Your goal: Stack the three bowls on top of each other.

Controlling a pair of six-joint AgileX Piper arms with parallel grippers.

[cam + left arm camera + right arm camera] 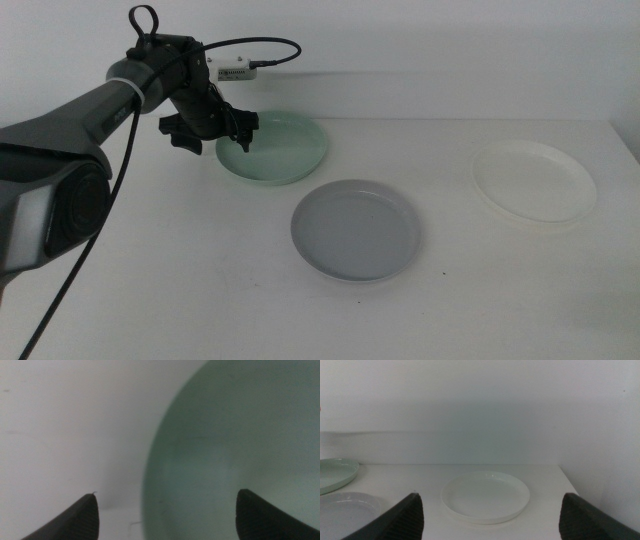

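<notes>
The mint green bowl [275, 147] sits at the back left of the table. The pale grey bowl [355, 230] sits in the middle, and the white bowl [533, 180] at the right. My left gripper [237, 135] is open at the green bowl's left rim. In the left wrist view the gripper [167, 512] has one jaw over the green bowl [235, 445] and the other over the table. My right gripper [492, 522] is open and empty, out of the middle view. It faces the white bowl [486, 496], with the green bowl [335, 474] and grey bowl [345, 507] off to one side.
The white table [150, 290] ends at a pale wall behind the bowls. A black cable [265, 45] loops above the left arm's wrist, near a small white box [232, 70].
</notes>
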